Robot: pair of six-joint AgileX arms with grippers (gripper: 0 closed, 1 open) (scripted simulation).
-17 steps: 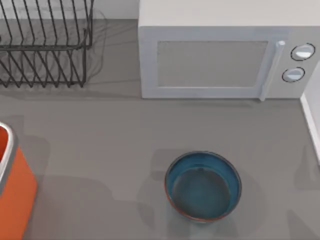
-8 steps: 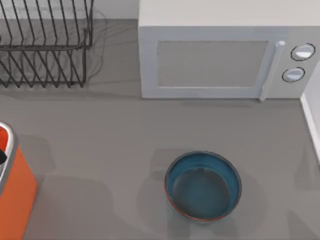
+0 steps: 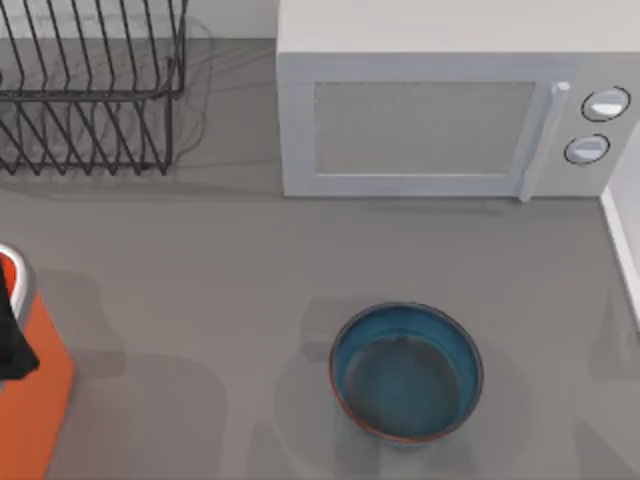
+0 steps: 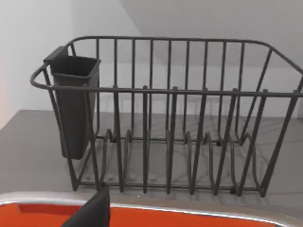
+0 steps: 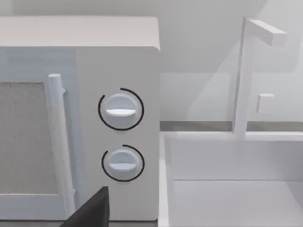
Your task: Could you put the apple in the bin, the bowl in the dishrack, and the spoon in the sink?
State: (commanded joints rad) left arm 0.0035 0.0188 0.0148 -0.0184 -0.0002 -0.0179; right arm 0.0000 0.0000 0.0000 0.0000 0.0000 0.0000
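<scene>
Bowl [image 3: 406, 372] first: it's sitting upright on the grey bench [image 3: 200, 300], toward the near edge and a bit right of centre in the top view, teal inside with a thin brownish rim, nothing in it that I can see. It's well apart from everything else.

Dishrack [image 3: 90, 90] is at the far left corner, black wire, and the left wrist view shows it [image 4: 175, 118] pretty nicely, rows of upright prongs along the bottom and a dark cutlery cup [image 4: 73, 104] hooked on one end. No dishes in the rack.

Bin [image 3: 30, 380] is the orange box at the left edge of the bench, pale silver rim. The left end effector [image 3: 12, 330] is a dark shape right over the bin's rim at the frame edge in the top view; one dark finger [image 4: 92, 213] pokes in just above the bin's rim [image 4: 199, 215] in the left wrist view. Whether it's apart or together, I honestly can't tell.

White microwave [image 3: 450, 110] stands at the back, door closed, two dials on the right. The right wrist view looks at those dials [image 5: 120, 111] and a white sink [image 5: 232, 189] just beside the microwave, with one dark finger [image 5: 92, 210] of the right end effector at the edge. Can't tell its state either.
</scene>
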